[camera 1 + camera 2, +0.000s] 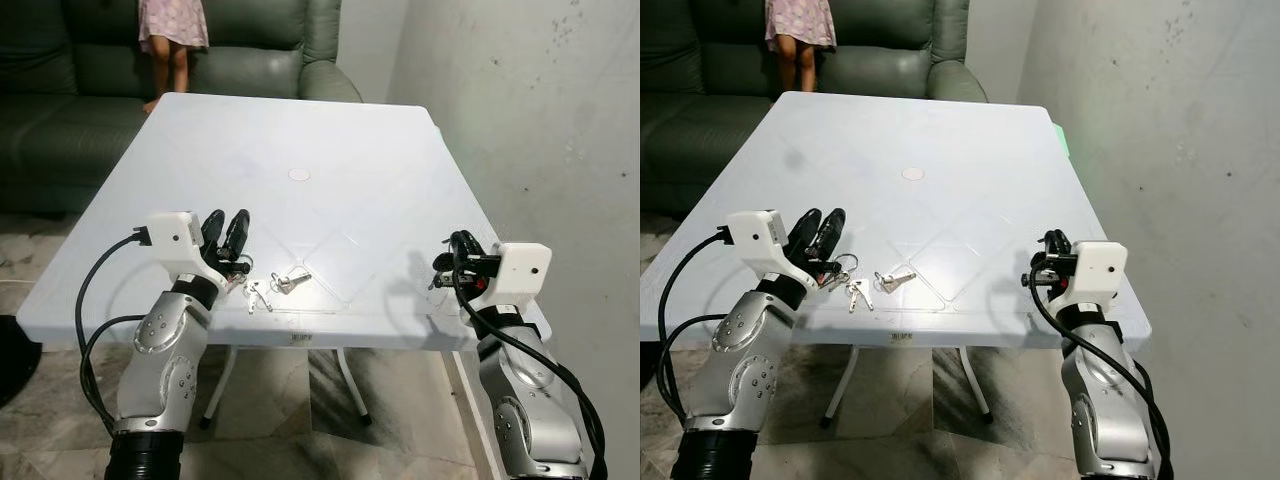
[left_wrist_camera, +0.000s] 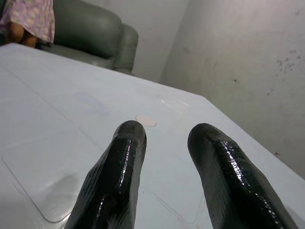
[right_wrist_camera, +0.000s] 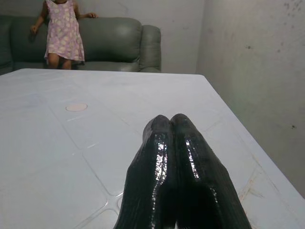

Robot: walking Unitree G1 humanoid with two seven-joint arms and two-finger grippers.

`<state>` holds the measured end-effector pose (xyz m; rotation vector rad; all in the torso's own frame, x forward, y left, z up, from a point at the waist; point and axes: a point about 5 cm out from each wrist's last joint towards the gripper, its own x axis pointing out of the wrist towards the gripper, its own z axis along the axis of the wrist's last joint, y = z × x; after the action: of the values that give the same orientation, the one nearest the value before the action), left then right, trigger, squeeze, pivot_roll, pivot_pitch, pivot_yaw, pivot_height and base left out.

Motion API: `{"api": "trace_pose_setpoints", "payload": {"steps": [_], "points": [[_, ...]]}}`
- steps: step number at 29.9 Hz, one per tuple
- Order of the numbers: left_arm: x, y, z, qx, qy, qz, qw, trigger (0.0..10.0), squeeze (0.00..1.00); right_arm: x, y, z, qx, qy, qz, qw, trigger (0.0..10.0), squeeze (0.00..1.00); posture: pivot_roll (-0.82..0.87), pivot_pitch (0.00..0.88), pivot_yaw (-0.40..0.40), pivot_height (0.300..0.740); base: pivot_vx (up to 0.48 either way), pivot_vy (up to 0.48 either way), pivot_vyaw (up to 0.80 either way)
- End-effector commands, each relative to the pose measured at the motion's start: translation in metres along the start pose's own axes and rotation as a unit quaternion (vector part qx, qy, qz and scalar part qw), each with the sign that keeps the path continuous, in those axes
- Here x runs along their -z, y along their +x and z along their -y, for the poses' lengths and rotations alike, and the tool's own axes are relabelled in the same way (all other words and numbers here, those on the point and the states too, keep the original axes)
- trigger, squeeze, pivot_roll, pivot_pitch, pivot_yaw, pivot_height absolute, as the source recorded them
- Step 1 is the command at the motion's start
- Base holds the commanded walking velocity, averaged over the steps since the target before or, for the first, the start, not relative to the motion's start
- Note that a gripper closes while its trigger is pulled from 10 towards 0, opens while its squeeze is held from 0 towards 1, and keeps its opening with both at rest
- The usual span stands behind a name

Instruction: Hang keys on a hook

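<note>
Keys [image 1: 268, 288] lie on the counter [image 1: 330, 130] just beside our left gripper [image 1: 226, 232], jaws parted. Our right gripper [image 1: 447, 262], jaws closed on nothing, sits well apart.

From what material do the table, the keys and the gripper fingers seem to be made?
Table: probably moulded plastic, white and matte, with pressed lines and a round centre cap.
Keys: metal, silvery with small glints, on a ring.
Left gripper fingers: glossy black, perhaps rubber or plastic; sharp highlights show, and the same on the right gripper.
</note>
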<state>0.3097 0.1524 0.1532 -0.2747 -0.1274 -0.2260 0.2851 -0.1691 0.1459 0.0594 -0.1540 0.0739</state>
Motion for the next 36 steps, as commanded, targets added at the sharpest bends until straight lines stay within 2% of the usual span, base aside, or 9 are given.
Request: {"api": "trace_pose_setpoints", "payload": {"steps": [1, 8, 15, 23, 36], "points": [[-0.0013, 0.0038, 0.0028, 0.003, 0.004, 0.002, 1.0, 10.0, 0.0, -0.0075, 0.0023, -0.001, -0.004, -0.005, 0.011, 1.0, 10.0, 0.0, 0.12, 0.0, -0.059, 0.736, 0.0, 0.0, -0.72], [-0.0029, 0.0054, -0.0012, -0.002, 0.002, 0.005, 1.0, 10.0, 0.0, -0.0092, 0.0061, -0.0011, -0.006, -0.005, 0.013, 1.0, 10.0, 0.0, 0.12, 0.0, -0.065, 0.736, 0.0, 0.0, -0.72], [-0.0028, 0.0064, -0.0044, -0.009, -0.002, 0.005, 1.0, 10.0, 0.0, -0.0091, 0.0077, -0.0041, -0.012, -0.008, 0.014, 1.0, 10.0, 0.0, 0.13, 0.0, -0.071, 0.736, 0.0, 0.407, -0.72], [0.0022, 0.0076, -0.0036, -0.027, -0.015, -0.01, 0.999, 10.0, 0.0, -0.0069, 0.0068, -0.0053, -0.016, -0.008, 0.009, 1.0, 10.0, 0.0, 0.13, 0.0, -0.07, 0.736, 0.0, 0.0, -0.72], [0.0052, 0.0072, -0.0043, -0.041, -0.003, -0.022, 0.999, 10.0, 0.0, -0.0047, 0.0042, -0.0061, -0.016, -0.006, 0.004, 1.0, 10.0, 0.0, 0.13, 0.0, -0.068, 0.736, 0.0, 0.0, -0.72]]}}
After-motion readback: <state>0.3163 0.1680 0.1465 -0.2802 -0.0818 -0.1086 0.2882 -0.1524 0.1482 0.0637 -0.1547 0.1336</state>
